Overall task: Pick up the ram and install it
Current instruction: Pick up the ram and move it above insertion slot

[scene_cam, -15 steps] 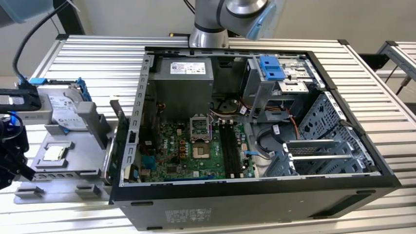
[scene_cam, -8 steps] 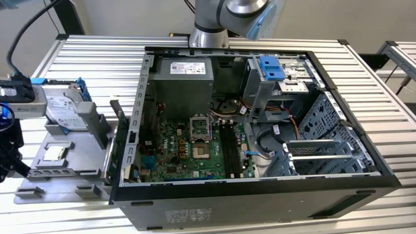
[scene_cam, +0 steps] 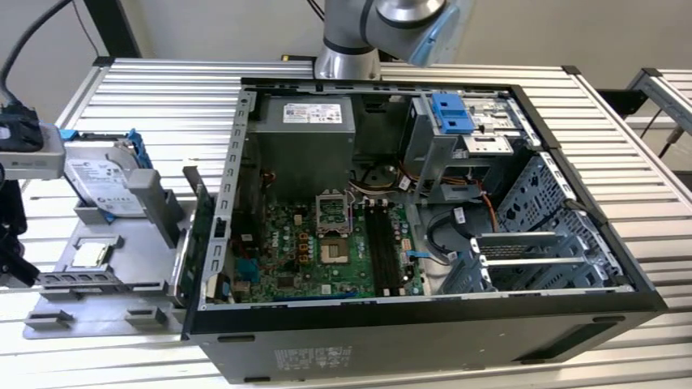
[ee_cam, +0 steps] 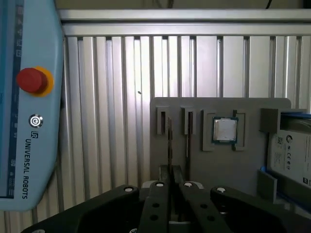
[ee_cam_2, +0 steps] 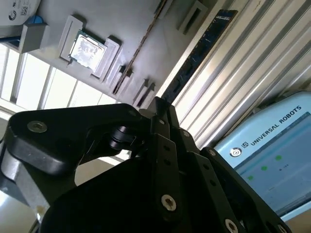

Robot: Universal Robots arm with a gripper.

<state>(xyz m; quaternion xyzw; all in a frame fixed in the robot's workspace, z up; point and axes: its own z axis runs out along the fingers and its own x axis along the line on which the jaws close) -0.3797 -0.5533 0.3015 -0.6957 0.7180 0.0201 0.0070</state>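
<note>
The ram (ee_cam_2: 201, 53) is a long, thin, dark bluish stick held in my gripper's fingertips. In the first wrist view the ram (ee_cam: 169, 145) shows edge-on as a thin dark line running out from the fingertips. My gripper (ee_cam_2: 158, 104) has its black fingers pressed together over the near part of the stick. In the first wrist view the gripper (ee_cam: 171, 172) lines up with it. At the exterior view's left edge, the gripper (scene_cam: 13, 259) hangs beside the tray (scene_cam: 119, 267). The open computer case (scene_cam: 433, 324) holds the motherboard, whose long memory slots (scene_cam: 381, 235) stand free.
On the tray sit a processor chip (ee_cam: 225, 130) and a silver hard drive with blue bracket (scene_cam: 103, 182). A dark upright card (scene_cam: 199, 215) stands between tray and case. A teach pendant (ee_cam: 29, 121) lies on the ribbed table close to the gripper.
</note>
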